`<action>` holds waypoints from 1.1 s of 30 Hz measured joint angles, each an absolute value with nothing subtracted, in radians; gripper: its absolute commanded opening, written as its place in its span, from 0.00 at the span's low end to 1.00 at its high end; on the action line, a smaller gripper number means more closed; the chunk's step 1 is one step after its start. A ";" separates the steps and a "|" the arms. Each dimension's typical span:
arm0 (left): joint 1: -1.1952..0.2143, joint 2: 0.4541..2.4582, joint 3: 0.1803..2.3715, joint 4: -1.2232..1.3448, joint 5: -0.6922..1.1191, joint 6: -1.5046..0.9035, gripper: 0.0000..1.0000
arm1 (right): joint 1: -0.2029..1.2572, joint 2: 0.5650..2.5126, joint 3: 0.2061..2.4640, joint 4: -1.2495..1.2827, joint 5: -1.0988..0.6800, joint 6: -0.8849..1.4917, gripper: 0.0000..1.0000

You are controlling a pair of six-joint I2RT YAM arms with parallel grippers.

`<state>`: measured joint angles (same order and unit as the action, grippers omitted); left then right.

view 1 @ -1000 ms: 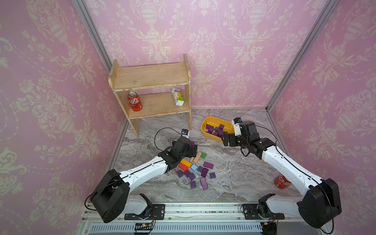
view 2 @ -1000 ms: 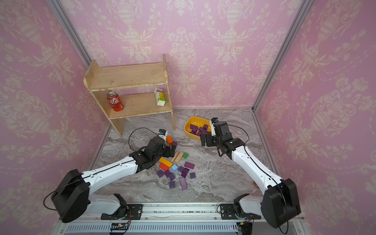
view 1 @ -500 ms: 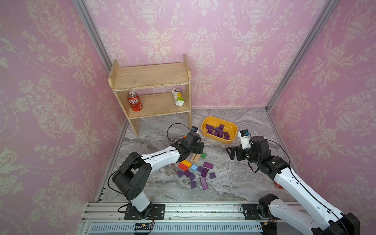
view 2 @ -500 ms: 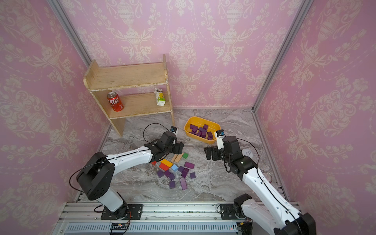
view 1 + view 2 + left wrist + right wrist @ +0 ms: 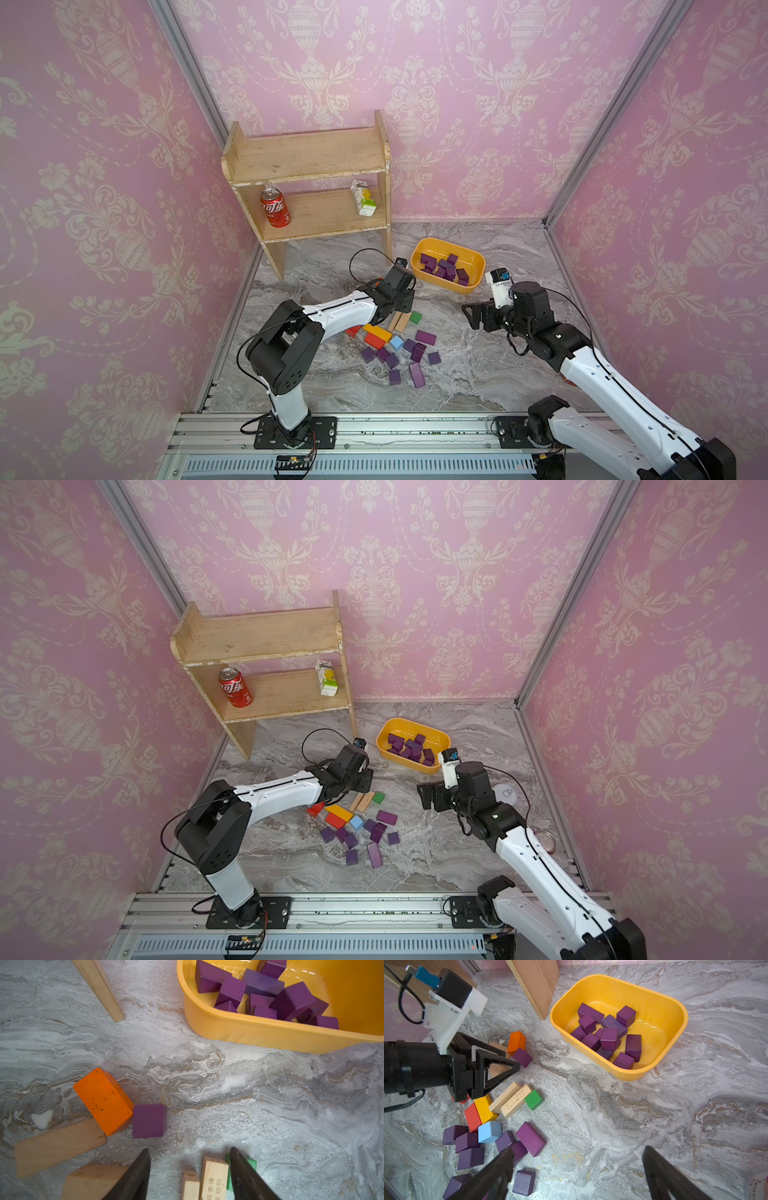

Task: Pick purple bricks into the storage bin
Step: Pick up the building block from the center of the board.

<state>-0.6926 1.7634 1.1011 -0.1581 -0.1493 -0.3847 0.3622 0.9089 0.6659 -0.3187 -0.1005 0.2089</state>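
Judging by looks, purple bricks (image 5: 425,337) are light, stiff, smooth-painted wood; pinch flat opposite faces. Some lie loose on the surface mid-frame in both top views, others in the bin (image 5: 471,258) up-right. Left gripper (image 5: 189,1149) jaws half-spread, empty; right gripper (image 5: 577,1149) jaws wide, empty.

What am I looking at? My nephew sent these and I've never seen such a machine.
Two robot arms on a marble-look table, each ending in a two-fingered gripper. Two pictures look down from above; two come from cameras on the wrists. A yellow storage bin holds purple bricks; more lie loose among coloured and plain blocks. A wooden shelf carries a cola can and a drink carton. The left gripper and the right gripper are both open and hold nothing.
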 measured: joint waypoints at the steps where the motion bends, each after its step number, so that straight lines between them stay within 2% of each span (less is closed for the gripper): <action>1: -0.690 1.767 1.102 -0.162 -0.153 -0.386 0.56 | 0.362 0.909 0.663 -0.318 -0.101 0.210 0.97; 33: -0.631 1.874 1.152 -0.184 -0.170 -0.387 0.47 | 0.362 0.956 0.657 -0.303 -0.090 0.213 0.95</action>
<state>-0.6308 1.8744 1.1519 -0.1844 -0.1699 -0.3874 0.3622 0.9562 0.6567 -0.3035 -0.0898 0.2134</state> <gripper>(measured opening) 0.467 0.950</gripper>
